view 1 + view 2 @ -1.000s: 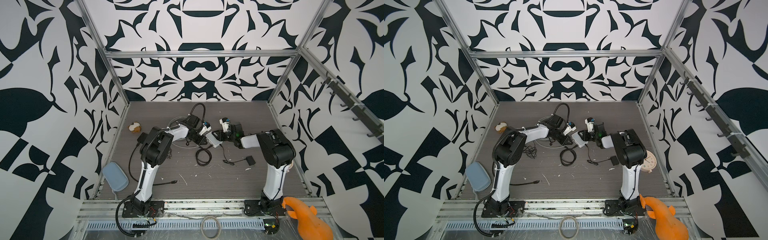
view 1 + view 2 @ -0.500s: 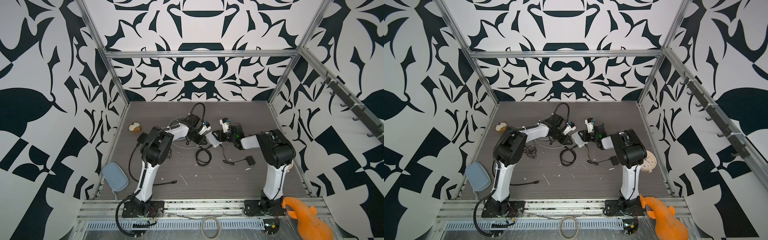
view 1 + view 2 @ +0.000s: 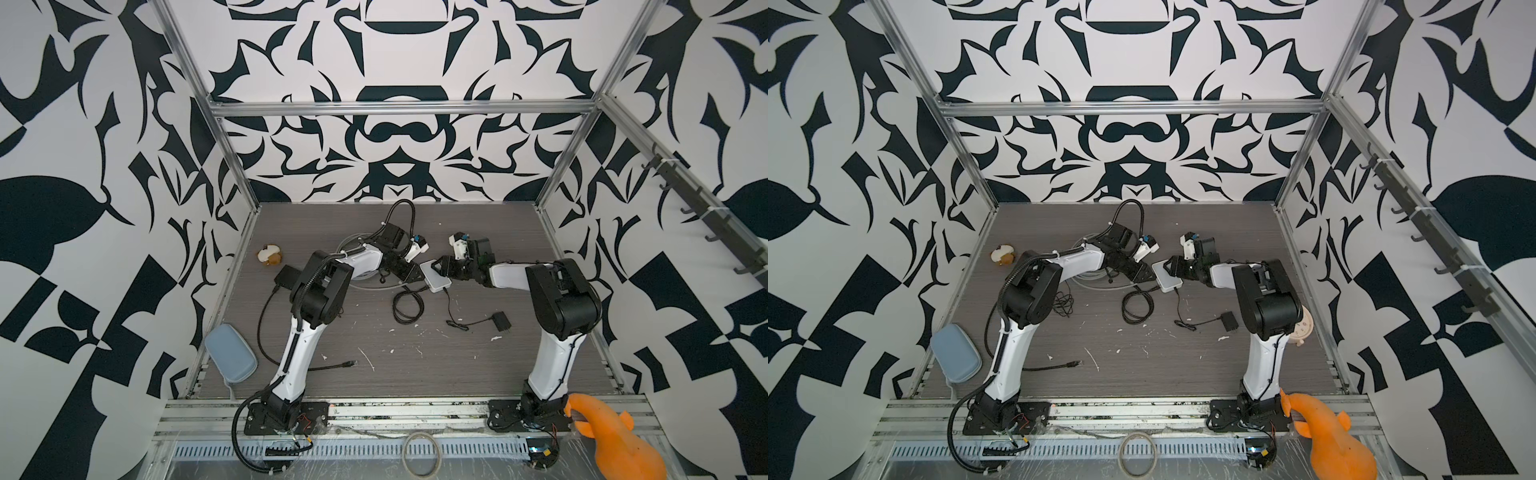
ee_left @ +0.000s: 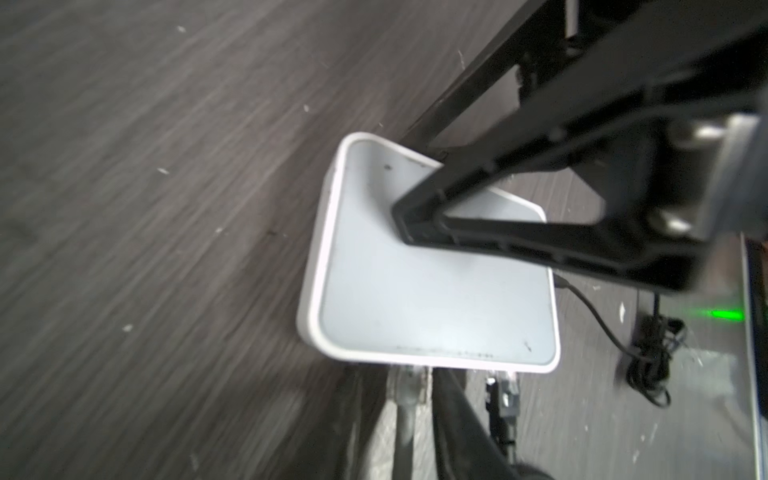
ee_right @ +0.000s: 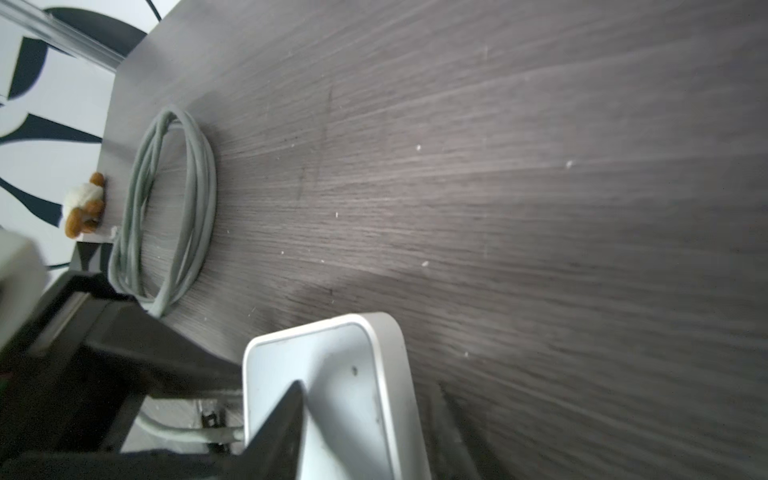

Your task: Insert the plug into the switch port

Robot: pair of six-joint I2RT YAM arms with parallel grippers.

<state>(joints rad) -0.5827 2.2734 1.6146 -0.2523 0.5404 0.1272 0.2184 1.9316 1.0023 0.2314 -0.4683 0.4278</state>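
White plastic, the switch [image 3: 436, 279] lies at the middle of the table [image 3: 374, 340]. The left gripper [image 3: 411, 274] is at its 9 o'clock and the right gripper [image 3: 441, 266] at its 3 o'clock, with one right finger [image 4: 415, 226] across its top. Whether either pair of jaws presses or stands slack, I cannot tell. The grey plug [image 4: 409, 380] meets the switch's port edge beside a black plug [image 4: 508, 390] and looks seated, so insertion seems at its end. Next comes release: both grippers should back off straight, without dragging cable or switch.
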